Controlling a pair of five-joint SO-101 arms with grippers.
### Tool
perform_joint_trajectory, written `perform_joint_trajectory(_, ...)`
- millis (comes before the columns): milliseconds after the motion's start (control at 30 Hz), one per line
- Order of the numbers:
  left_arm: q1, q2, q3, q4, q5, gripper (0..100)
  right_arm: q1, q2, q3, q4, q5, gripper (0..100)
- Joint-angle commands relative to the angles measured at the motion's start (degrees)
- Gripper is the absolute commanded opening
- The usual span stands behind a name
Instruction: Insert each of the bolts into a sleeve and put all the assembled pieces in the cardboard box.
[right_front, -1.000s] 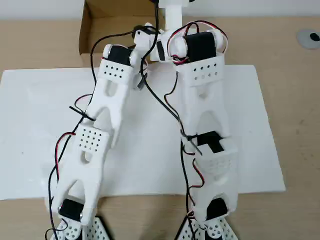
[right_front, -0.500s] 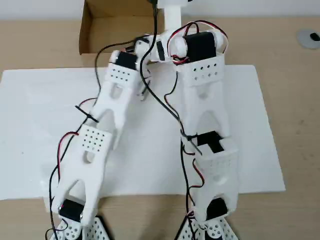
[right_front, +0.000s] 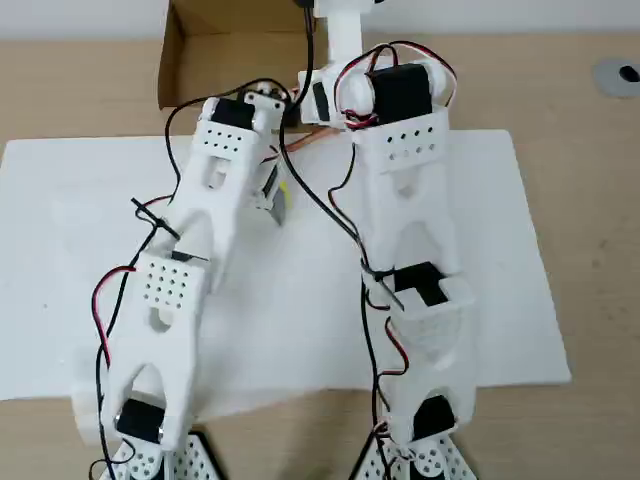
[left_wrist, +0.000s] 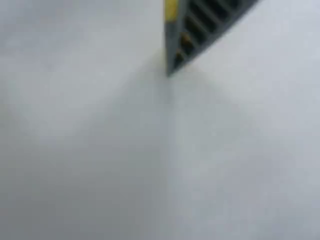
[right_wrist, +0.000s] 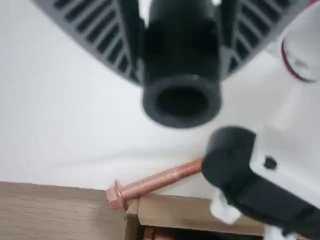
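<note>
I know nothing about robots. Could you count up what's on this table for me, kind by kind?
Copper-coloured metal bolt: 1
Black plastic tube-shaped sleeve: 1
Brown cardboard box: 1
White flat sheet: 1
White robot arms, left arm and right arm: 2
Total: 6

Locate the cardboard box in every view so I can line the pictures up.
High view: cardboard box at the top, left of centre, past the white sheet's far edge.
Left wrist view: the camera faces the white sheet, seen close.
Right wrist view: the cardboard box's wall beside the copper bolt's head, beyond the black sleeve.
Shared landmark: the white sheet.
</note>
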Motion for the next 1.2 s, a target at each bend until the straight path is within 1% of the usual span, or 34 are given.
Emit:
perform_joint_trajectory(0, 3.4, -0.3, 8.6, 0.9, -3.9, 19, 1.3, -3.9, -3.4, -1.8, 0.7, 1.0)
perform_joint_trajectory(67, 3.6, -0.6, 8.6, 0.9, -6.1, 14, 1.1, -3.9, -3.2, -2.0, 0.7, 1.0)
perform_joint_trajectory(100, 3.5, -0.8, 8.6, 0.9, -8.4, 13, 1.1, -3.9, -3.1, -2.0, 0.7, 1.0)
perform_joint_trajectory(200, 3.3, -1.0, 8.1, 0.8, -17.6, 20, 1.1, -3.9, -3.1, -2.0, 0.7, 1.0)
perform_joint_trajectory(267, 2.7, -1.0, 6.3, 0.8, -20.9, 24, 1.1, -3.9, -3.1, -1.8, 0.7, 1.0)
perform_joint_trajectory(433, 0.5, -1.6, 0.4, 0.8, -21.5, 26, 1.1, -3.9, -3.0, -1.8, 0.7, 1.0)
perform_joint_trajectory(533, -1.0, -5.7, -2.8, 0.8, -21.3, 26, 1.0, -3.8, -2.9, -1.8, 0.7, 1.0)
perform_joint_trajectory(633, -1.1, -11.2, -6.9, 0.8, -21.5, 26, 1.0, -3.7, -2.9, -2.1, 0.7, 1.0)
perform_joint_trajectory(700, -0.4, -13.7, -10.5, 0.7, -23.3, 26, 1.0, -3.1, -3.0, -2.1, 0.7, 1.0)
perform_joint_trajectory(800, 0.8, -13.9, -16.7, 0.0, -25.0, 26, 1.0, -1.6, -3.3, -1.8, 0.7, 1.0)
perform_joint_trajectory(900, 0.9, -13.7, -20.7, -2.6, -25.0, 25, 1.1, -0.8, -3.4, -1.8, 0.7, 1.0)
perform_joint_trajectory(1167, 3.6, -6.4, -19.0, -12.8, -25.8, 25, 1.3, -0.7, -3.4, -2.0, 0.7, 1.0)
